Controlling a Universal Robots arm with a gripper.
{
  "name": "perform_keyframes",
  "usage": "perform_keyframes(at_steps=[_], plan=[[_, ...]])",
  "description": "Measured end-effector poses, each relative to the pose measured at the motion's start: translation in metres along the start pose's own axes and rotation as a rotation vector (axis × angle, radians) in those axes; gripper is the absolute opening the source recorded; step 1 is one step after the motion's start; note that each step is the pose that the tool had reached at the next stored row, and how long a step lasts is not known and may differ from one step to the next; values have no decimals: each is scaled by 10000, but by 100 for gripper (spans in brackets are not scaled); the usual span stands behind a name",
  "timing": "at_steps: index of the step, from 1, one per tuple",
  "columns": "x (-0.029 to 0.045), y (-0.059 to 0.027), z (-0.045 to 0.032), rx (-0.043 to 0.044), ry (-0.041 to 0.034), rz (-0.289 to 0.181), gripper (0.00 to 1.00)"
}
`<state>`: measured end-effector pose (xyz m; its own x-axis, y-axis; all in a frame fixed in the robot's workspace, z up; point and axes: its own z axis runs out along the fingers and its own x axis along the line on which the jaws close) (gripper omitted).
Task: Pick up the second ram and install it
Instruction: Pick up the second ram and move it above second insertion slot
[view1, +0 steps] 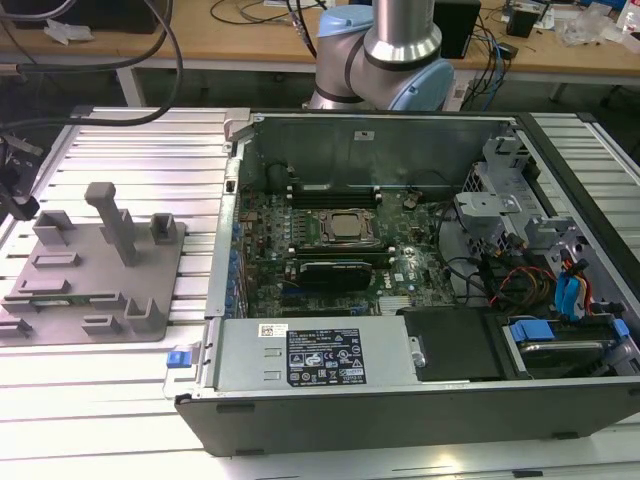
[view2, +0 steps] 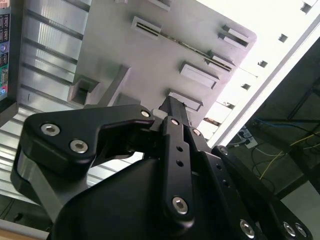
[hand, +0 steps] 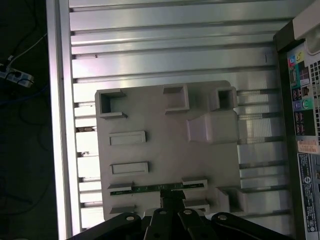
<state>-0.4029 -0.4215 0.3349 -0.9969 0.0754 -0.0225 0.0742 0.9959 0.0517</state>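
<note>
Exterior view: the arm (view1: 385, 45) stands at the rear, silver tube upright above pale-blue joint caps. First wrist view: the black tool (hand: 172, 204) points straight down, its linkage bars converging toward the tip. Second wrist view: the fingertips (view2: 175, 112) are drawn together, with no gap visible between them.

The end effector (hand: 172, 201) hovers by the second ram (hand: 150, 189) in the fixture (hand: 150, 112).

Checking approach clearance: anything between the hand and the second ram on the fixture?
Nothing visible. In the first wrist view the hand is right by the second ram, which lies uncovered in holders on the grey fixture.
</note>
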Motion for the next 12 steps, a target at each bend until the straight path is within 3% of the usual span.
perform_keyframes(at_steps=[6, 10, 12], plan=[[1, 0, 1, -4, 10, -163, 8], [1, 0, 1, -20, 49, -909, 8], [1, 0, 2, -35, 80, -1531, 8]])
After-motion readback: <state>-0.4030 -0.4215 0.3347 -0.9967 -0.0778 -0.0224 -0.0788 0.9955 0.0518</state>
